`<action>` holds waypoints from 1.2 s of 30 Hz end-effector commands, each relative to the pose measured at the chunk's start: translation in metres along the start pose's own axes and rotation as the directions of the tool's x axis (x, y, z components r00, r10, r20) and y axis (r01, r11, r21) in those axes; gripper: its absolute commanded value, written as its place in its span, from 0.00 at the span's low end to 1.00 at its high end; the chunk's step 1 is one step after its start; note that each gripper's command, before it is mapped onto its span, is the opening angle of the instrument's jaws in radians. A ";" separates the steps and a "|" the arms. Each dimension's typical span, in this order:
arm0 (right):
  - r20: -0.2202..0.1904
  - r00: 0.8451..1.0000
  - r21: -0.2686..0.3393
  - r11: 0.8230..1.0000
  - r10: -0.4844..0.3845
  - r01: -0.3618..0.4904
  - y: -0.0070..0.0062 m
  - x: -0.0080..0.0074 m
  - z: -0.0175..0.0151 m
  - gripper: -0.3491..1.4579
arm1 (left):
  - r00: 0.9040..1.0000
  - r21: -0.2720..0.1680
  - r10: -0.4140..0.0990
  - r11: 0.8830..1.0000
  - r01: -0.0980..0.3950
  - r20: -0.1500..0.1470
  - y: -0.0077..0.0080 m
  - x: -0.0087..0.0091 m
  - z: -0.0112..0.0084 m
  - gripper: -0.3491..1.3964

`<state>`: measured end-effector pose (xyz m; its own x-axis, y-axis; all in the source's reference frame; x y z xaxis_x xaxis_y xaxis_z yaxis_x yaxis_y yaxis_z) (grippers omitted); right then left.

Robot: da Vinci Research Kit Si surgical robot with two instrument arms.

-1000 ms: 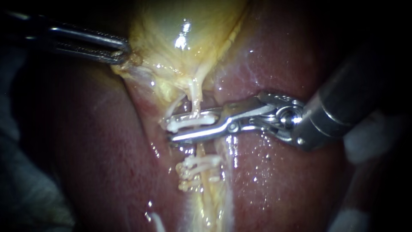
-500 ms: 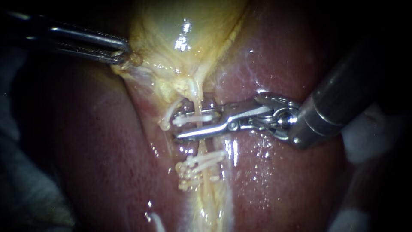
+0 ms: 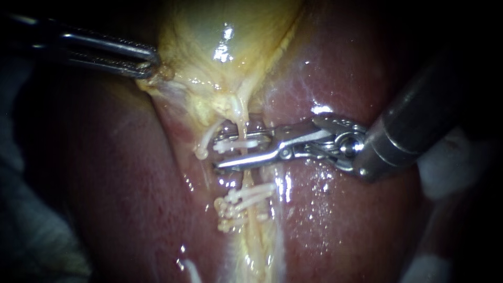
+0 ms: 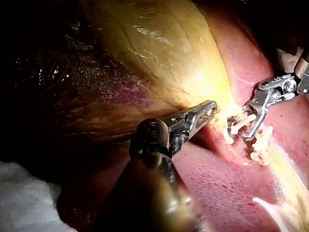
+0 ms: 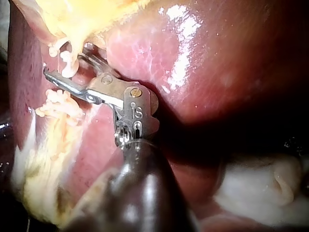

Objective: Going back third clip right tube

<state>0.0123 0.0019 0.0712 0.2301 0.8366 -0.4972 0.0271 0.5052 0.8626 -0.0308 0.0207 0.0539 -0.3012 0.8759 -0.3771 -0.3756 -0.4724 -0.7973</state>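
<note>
The right instrument's hand [image 3: 217, 153], apart around the released clip [image 3: 236, 145], is easing back off the right tube [image 3: 240, 118]; the left instrument's hand [image 3: 149, 65] is clamping the gallbladder [image 3: 209, 31]

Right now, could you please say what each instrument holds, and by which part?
The left instrument, jaws shut, grips the yellow gallbladder by its lower left edge. The right instrument, jaws open, holds nothing; the small white clip merely lies between them.

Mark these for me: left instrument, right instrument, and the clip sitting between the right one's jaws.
left instrument [image 3: 151, 64]: endoscope view, at its jaw tips.
right instrument [image 3: 217, 153]: endoscope view, midway between its jaw tips.
clip [image 3: 237, 145]: endoscope view, middle of its white bar.
</note>
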 end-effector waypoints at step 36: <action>0.272 0.817 -0.072 0.836 -0.508 0.544 -0.0119 0.0060 -0.0130 0.46 | 1.000 0.000 0.001 1.000 -0.001 0.000 -0.0002 -0.0001 0.0000 0.00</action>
<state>0.0005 0.0037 0.0565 0.4418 0.3563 -0.8233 0.0820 0.8978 0.4326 -0.0307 0.0208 0.0541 -0.3018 0.8755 -0.3774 -0.3751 -0.4730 -0.7972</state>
